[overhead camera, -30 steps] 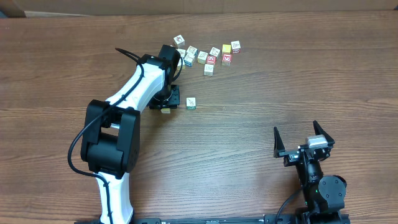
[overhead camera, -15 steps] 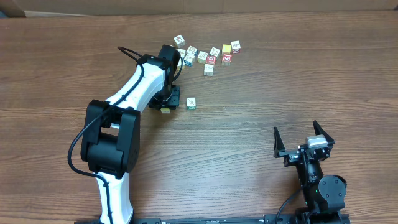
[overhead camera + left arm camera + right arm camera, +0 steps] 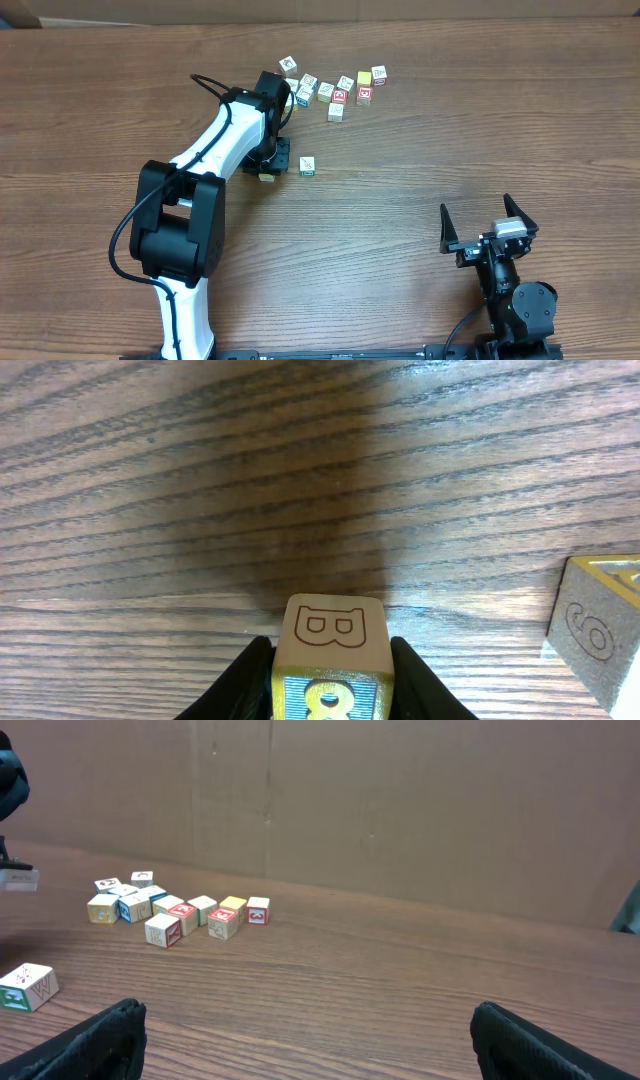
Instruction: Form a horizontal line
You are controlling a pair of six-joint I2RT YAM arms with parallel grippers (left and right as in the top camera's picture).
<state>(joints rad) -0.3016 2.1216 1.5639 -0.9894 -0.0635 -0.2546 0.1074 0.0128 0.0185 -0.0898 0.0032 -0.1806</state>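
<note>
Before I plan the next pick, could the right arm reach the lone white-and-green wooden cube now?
Probably yes: bare table lies between the right arm and the white-and-green wooden cube, the left arm beyond it.

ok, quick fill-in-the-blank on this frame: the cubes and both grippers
1. Between the fingers of the left gripper sits a pale wooden cube whose top face shows the letter ___.
2. The right gripper has its jaws ___ and holds nothing.
3. The lone white-and-green cube on the brown wooden table touches ___ other cubes.

Missing words: B; open; no.
</note>
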